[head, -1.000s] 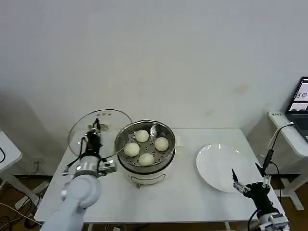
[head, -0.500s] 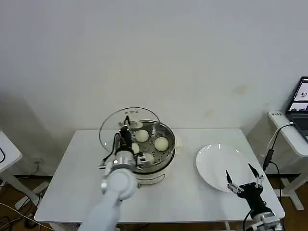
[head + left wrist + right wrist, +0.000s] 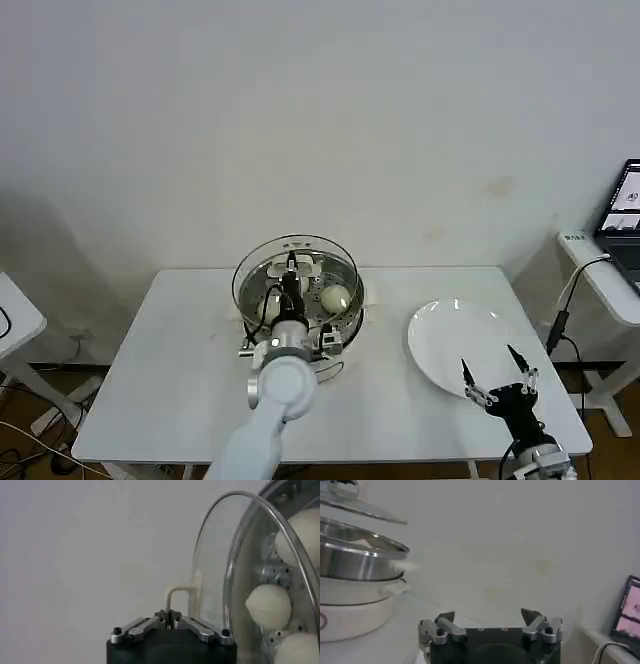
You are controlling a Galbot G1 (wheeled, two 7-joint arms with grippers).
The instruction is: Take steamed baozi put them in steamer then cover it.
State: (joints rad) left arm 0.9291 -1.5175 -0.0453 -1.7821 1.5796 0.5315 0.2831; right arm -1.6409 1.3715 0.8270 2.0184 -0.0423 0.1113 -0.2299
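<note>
Now that the left gripper (image 3: 291, 268), fingers clamped on its handle, has swung the cover (image 3: 294, 272) over the steamer (image 3: 300, 305), seemingly not yet seated, the right gripper (image 3: 497, 383) idles open-fingered by the plate (image 3: 440, 335).

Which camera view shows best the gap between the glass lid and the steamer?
The right wrist view: from the side, the cover hangs clear above the steamer. The head view looks down through it, hiding the gap. The left wrist view shows its rim and handle, held by the left gripper.
</note>
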